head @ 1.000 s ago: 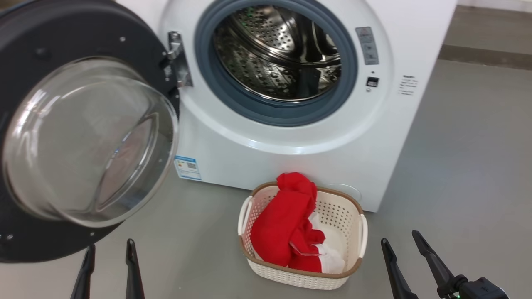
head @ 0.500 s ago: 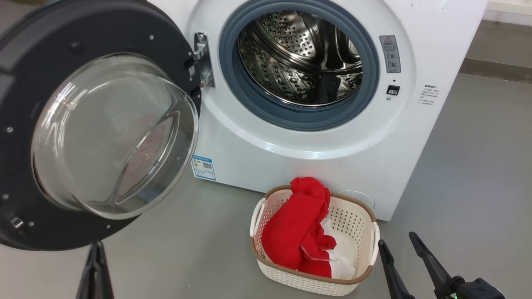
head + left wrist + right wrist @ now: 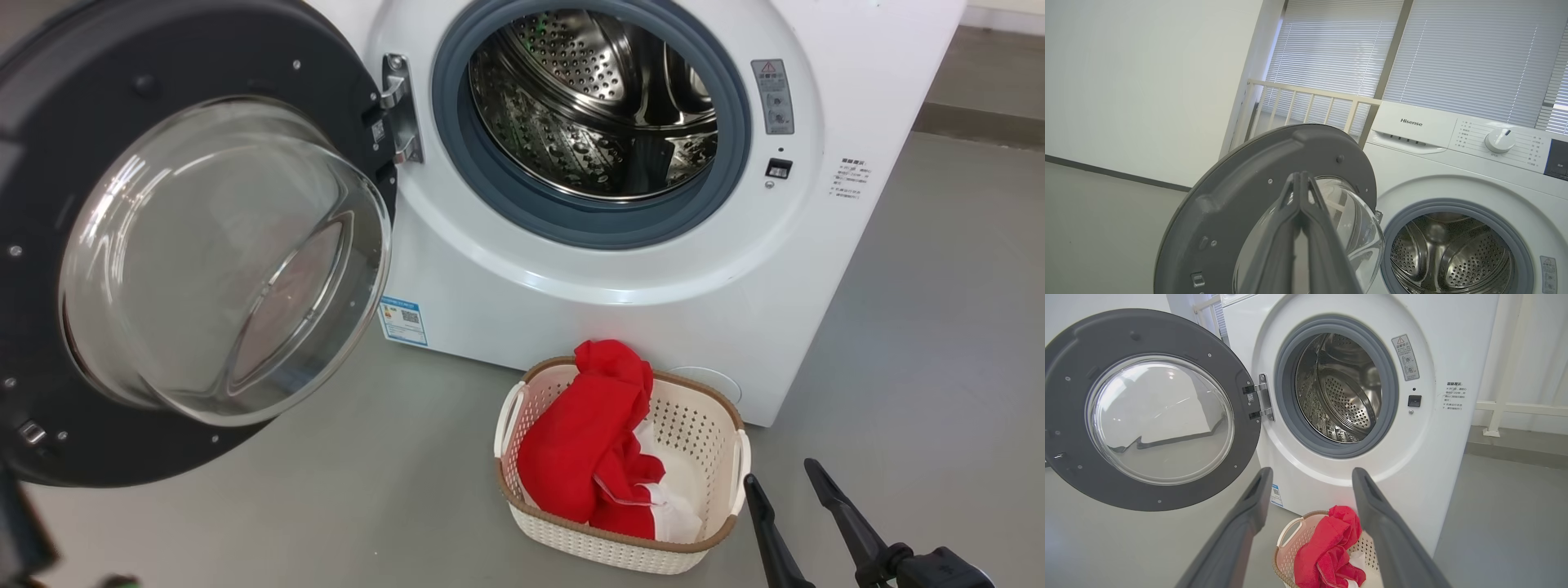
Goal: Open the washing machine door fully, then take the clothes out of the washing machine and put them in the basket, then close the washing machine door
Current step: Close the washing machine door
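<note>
The washing machine (image 3: 571,302) stands with its door (image 3: 49,163) swung wide to the left, and the steel drum (image 3: 588,98) shows no fabric. The red and white clothes (image 3: 580,433) lie heaped in the basket (image 3: 702,425) on the floor just before the machine. My right gripper (image 3: 780,474) is open and empty to the right of the basket; in the right wrist view, the gripper (image 3: 1311,473) points level at the machine's front, with the clothes (image 3: 1327,551) beyond and below its fingers. My left gripper (image 3: 1300,177) is shut on nothing, pointing at the door's inner face (image 3: 1241,179).
Grey floor (image 3: 914,327) spreads to the right of the machine and before the door. A cream railing (image 3: 1306,106) and window blinds stand behind the machine (image 3: 1412,163). A blue label (image 3: 402,320) sits at its lower left corner.
My left gripper's fingers closed together and left the bottom of the head view. The head camera shifted, so the scene sits further right. The right gripper stayed open and the basket and clothes stayed put.
</note>
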